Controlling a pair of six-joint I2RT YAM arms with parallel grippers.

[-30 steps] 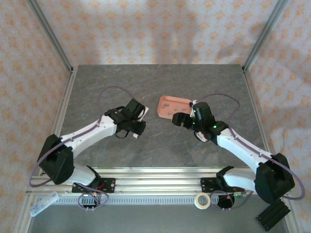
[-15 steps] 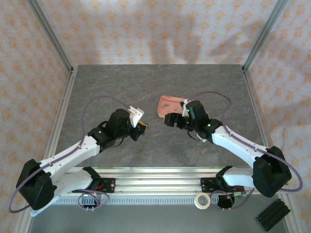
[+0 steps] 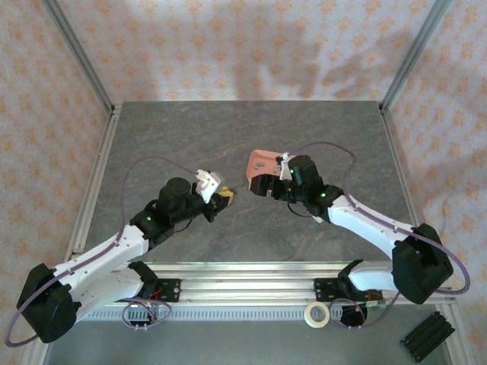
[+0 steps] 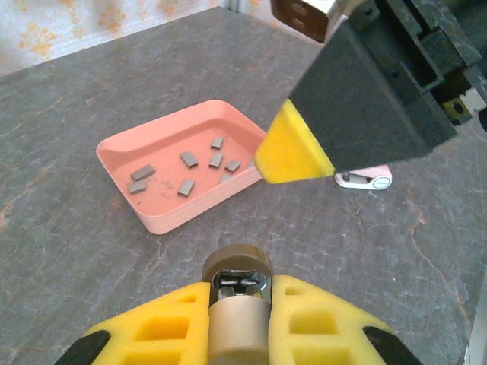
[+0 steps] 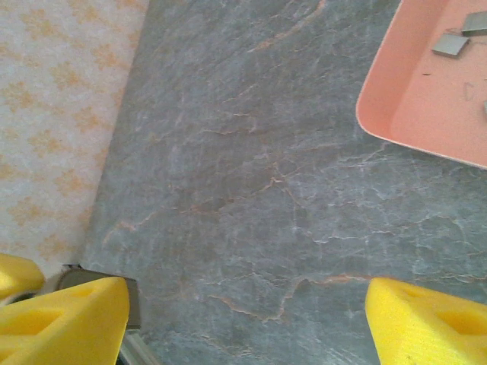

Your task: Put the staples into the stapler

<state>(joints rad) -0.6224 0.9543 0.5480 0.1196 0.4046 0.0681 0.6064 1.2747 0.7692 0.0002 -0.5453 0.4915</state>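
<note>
A tan mini stapler (image 4: 237,262) sits end-on between my left gripper's (image 4: 239,290) yellow foam fingers, which are shut on it well above the table. Its open end shows metal inside. Beyond it lies the salmon-pink tray (image 4: 152,220) with several small grey staples (image 4: 188,159) loose on its floor. In the top view the left gripper (image 3: 225,199) hangs a little left of the tray (image 3: 260,158). My right gripper (image 3: 261,185) hovers at the tray's near-left edge, open and empty. Its pad (image 4: 293,148) shows above the tray. In the right wrist view the right gripper (image 5: 247,308) spans bare table, with staples (image 5: 450,46) in the tray's corner (image 5: 415,106).
A small white object (image 4: 365,180) lies on the table right of the tray. A roll of tape (image 3: 316,313) and a black part (image 3: 424,338) sit beyond the front rail (image 3: 243,277). Metal frame posts (image 3: 76,53) stand at the back corners.
The left arm has stretched forward, carrying the stapler slightly right toward the tray. The right gripper has slid left along the tray's near side.
</note>
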